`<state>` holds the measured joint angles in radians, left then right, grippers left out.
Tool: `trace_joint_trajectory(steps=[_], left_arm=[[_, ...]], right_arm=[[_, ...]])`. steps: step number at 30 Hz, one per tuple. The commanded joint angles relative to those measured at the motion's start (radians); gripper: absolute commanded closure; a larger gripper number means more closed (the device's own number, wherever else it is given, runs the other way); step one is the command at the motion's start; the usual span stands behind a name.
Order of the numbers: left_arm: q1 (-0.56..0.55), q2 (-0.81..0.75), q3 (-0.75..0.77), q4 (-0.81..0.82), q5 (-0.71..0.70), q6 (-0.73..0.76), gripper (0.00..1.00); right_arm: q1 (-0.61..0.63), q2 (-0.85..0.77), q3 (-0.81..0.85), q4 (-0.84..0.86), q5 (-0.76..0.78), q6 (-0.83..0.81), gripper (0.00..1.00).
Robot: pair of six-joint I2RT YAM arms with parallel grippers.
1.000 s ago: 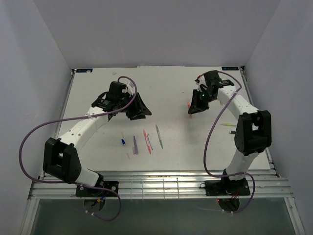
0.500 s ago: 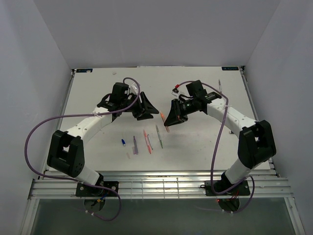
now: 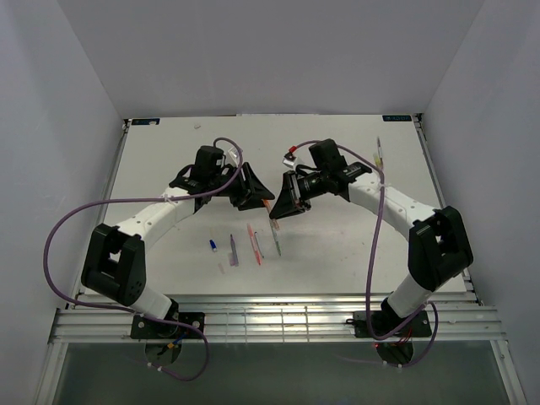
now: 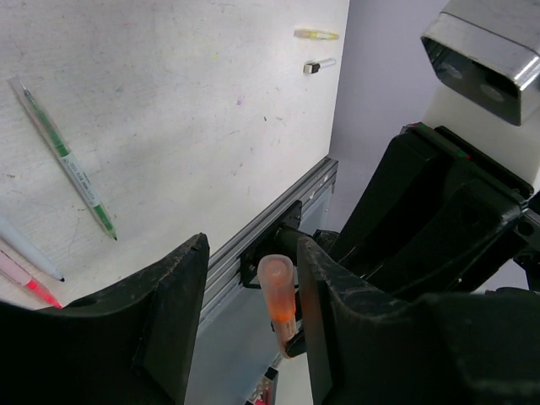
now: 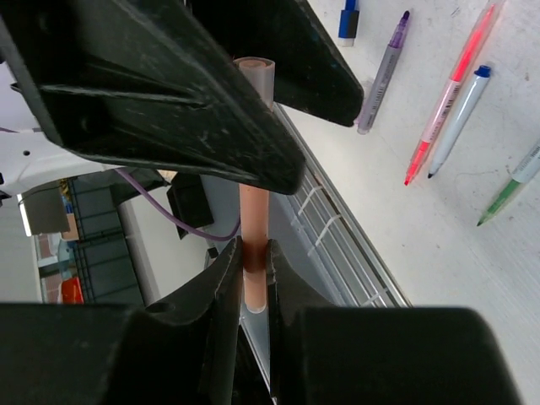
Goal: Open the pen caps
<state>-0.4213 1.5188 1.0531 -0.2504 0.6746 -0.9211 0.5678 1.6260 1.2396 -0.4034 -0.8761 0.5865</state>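
My right gripper (image 5: 253,253) is shut on the orange pen (image 5: 252,190) and holds it in the air above the table's middle. The pen's capped end (image 4: 278,291) sits between the fingers (image 4: 160,321) of my left gripper (image 4: 251,314). That gripper is open, and the orange cap lies close to one finger. In the top view the left gripper (image 3: 260,194) and right gripper (image 3: 280,209) meet tip to tip over the orange pen (image 3: 268,205). A loose blue cap (image 3: 213,245), a purple pen (image 3: 234,251), a red pen (image 3: 251,240) and a green pen (image 3: 273,234) lie below them.
A white pen with a blue tip (image 5: 460,118) lies beside the red pen (image 5: 447,101). A yellow pen (image 4: 316,35) and a small dark-ended piece (image 4: 319,65) lie farther right. The slotted metal rail (image 3: 278,316) runs along the table's near edge.
My right arm has swung left across the table with the orange pen. The left gripper has shifted slightly right, and the pen's capped end now sits between its open fingers.
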Motion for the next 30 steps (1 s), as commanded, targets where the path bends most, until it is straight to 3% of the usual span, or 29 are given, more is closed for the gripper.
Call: trace_joint_trajectory(steps=[1, 7, 13, 17, 22, 26, 30], left_arm=[[-0.004, -0.022, -0.016, 0.017, 0.016, -0.01, 0.45], [-0.004, -0.034, -0.031, 0.014, 0.011, -0.033, 0.67], [-0.004, -0.029, -0.022, -0.029, -0.018, -0.042, 0.86], [-0.004, -0.014, 0.01, -0.097, -0.055, -0.039, 1.0], [-0.004, 0.05, 0.108, -0.259, -0.148, -0.015, 1.0], [-0.001, 0.122, 0.238, -0.393, -0.217, 0.001, 1.0], [0.025, 0.188, 0.315, -0.44, -0.244, -0.005, 1.0]], right_arm=[[0.014, -0.011, 0.0, 0.061, -0.032, 0.038, 0.92], [0.021, -0.017, -0.028, 0.083, 0.002, 0.044, 0.92], [0.049, 0.008, 0.046, -0.069, 0.097, -0.053, 0.92], [0.076, 0.04, 0.118, -0.204, 0.237, -0.143, 0.92], [0.15, 0.086, 0.23, -0.381, 0.42, -0.269, 0.92], [0.231, 0.139, 0.322, -0.495, 0.657, -0.35, 0.92], [0.334, 0.153, 0.32, -0.554, 0.865, -0.401, 0.92]])
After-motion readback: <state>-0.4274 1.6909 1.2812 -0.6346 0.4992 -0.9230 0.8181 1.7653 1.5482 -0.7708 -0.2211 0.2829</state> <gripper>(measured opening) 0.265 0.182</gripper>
